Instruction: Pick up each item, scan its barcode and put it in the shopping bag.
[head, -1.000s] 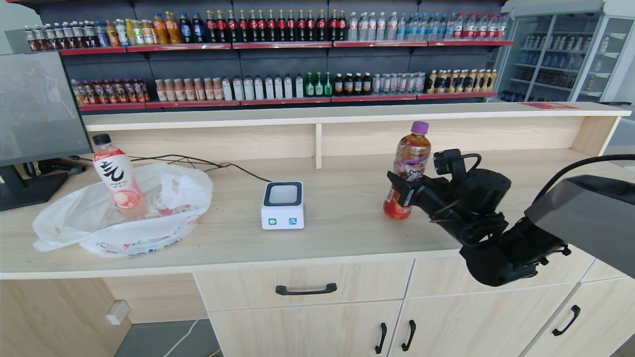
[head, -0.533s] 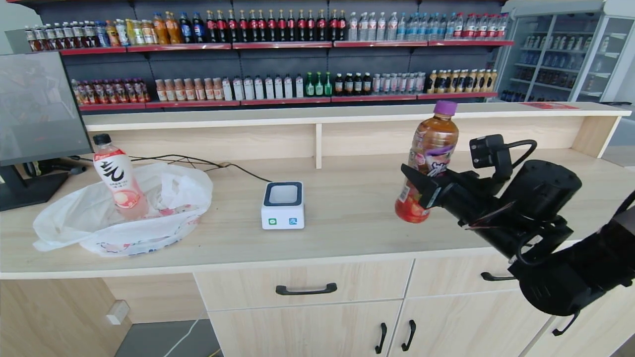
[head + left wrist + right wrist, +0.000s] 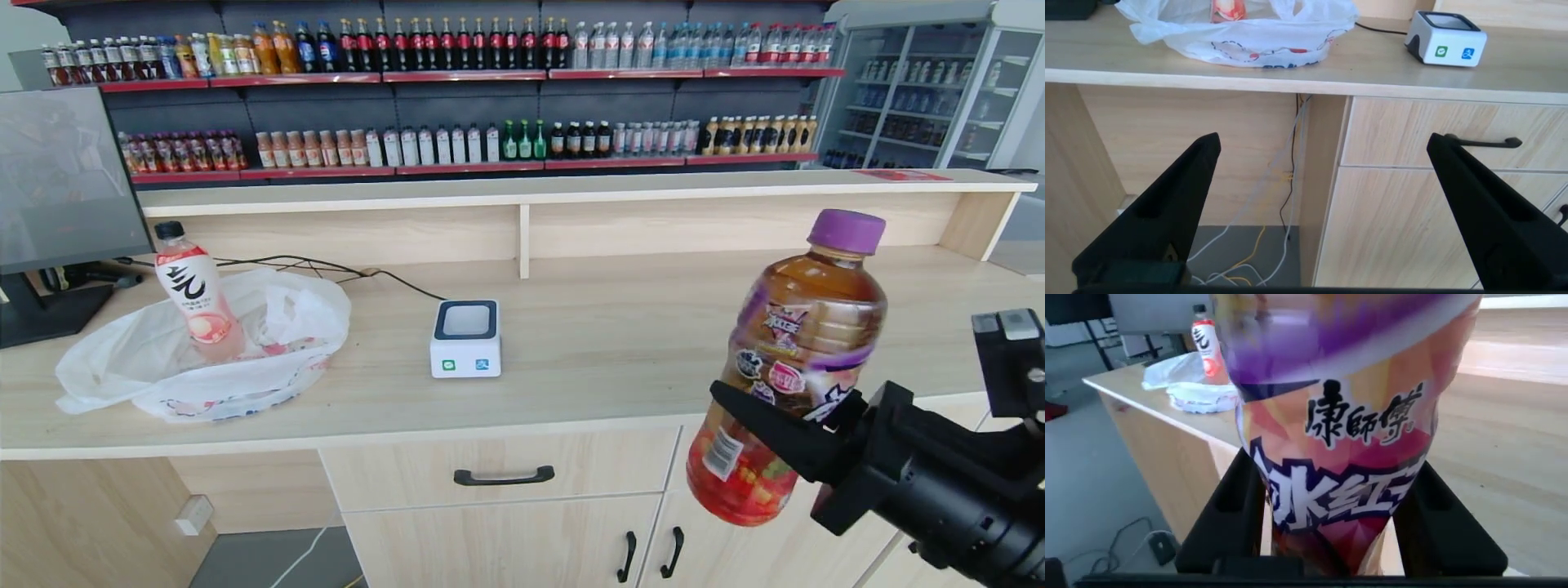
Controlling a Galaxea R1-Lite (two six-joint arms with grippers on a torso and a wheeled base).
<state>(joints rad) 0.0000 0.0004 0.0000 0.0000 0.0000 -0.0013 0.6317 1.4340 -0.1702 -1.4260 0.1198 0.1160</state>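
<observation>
right tool [image 3: 798, 425]: shut around the lower half of the bottle [image 3: 796, 359]; one dark finger [image 3: 763, 426] crosses the front of the label, the other sits behind it; in the right wrist view the two fingers press either side of the label [image 3: 1339, 531]

bottle: amber drink, purple cap, held clear of the table [image 3: 588, 343]; tilted, cap towards 1 o'clock and base towards 7 o'clock; a white barcode patch low on its side faces the head camera; seen from the head it hangs at about 4 o'clock from the scanner [image 3: 465, 336], across the table's front edge and the cupboard doors

left tool [image 3: 1323, 163]: jaws wide apart, holding nothing; it sits below the table top, facing the cupboard front, with a drawer handle [image 3: 1478, 143] near one finger

scanner: small white box with a dark window on top; mid-table, well apart from the bottle and the right tool

bag [image 3: 196, 384]: white plastic, open, slumped on the table at 9 o'clock from the scanner

pink bottle [image 3: 196, 294]: black cap, standing in the bag, leaning a little towards 11 o'clock

monitor [image 3: 65, 180]: dark screen at the table's far-left end, at 10 o'clock from the bag

cable [image 3: 326, 265]: black, running along the table behind the bag towards the scanner

shelves [image 3: 457, 77]: rows of drinks on the wall at 12 o'clock, behind the table
</observation>
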